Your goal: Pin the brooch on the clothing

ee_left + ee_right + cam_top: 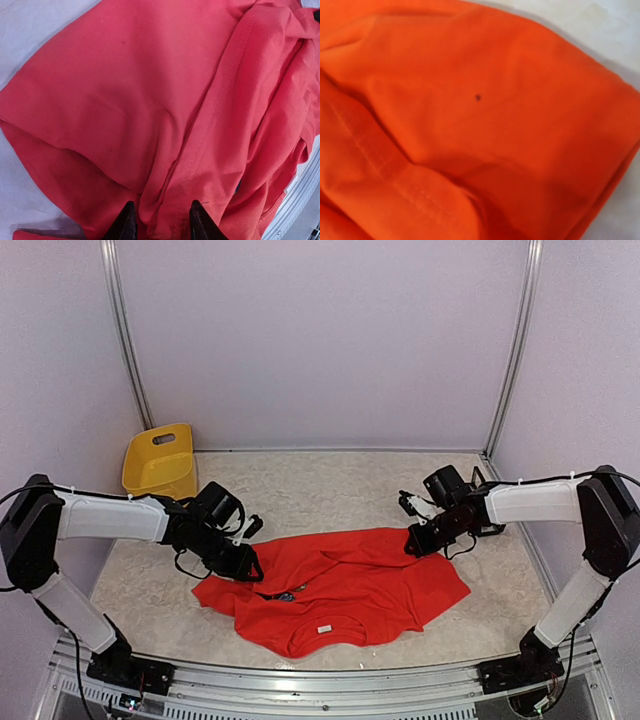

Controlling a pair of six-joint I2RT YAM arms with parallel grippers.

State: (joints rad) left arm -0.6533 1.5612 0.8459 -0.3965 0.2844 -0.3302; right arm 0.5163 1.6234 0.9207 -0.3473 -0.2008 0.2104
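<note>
A bright red-orange short-sleeved T-shirt (350,585) lies rumpled on the pale speckled surface (330,490), with its small white neck label (324,628) toward the shirt's near edge. My left tool (245,566) straddles a fold of cloth at the shirt's left edge, dark fingertips (127,222) on either side of the ridge. My right tool (416,542), pressed together, sits at the shirt's far right corner. A yellow plastic bin (160,462) stands beyond the shirt's left side.
</note>
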